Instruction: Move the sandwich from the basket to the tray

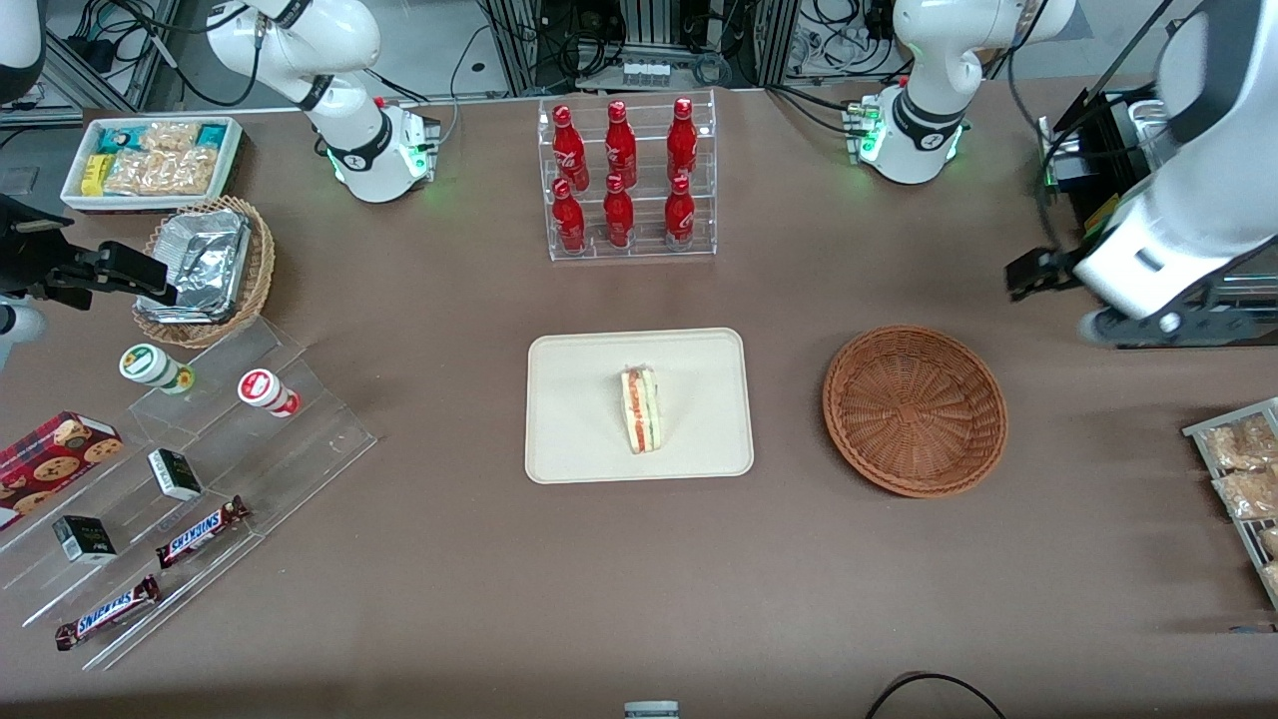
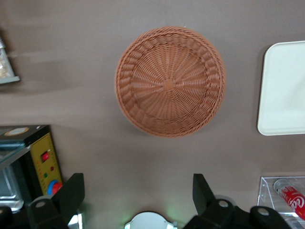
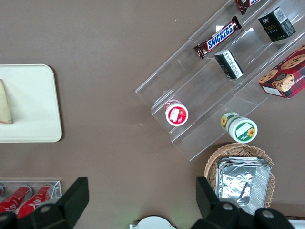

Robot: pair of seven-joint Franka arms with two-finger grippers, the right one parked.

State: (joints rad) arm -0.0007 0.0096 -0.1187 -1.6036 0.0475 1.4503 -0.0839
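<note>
Premises: a robotics laboratory dressed as a mock snack counter. Evidence: two white robot arm bases point(image 1: 379, 150) bolted to a brown-covered table point(image 1: 639, 559), green status lights lit, with bundled black cables and aluminium framing point(image 1: 649, 40) along its farther edge. Goods are staged as in a shop: a clear acrylic rack of red cola bottles point(image 1: 624, 180), a clear stepped acrylic display point(image 1: 200, 489) holding chocolate bars and small cartons, and a white box of snack packets point(image 1: 150, 160). The working arm's black gripper point(image 1: 1033, 275) hangs spread wide above the table, toward that arm's end.
</note>
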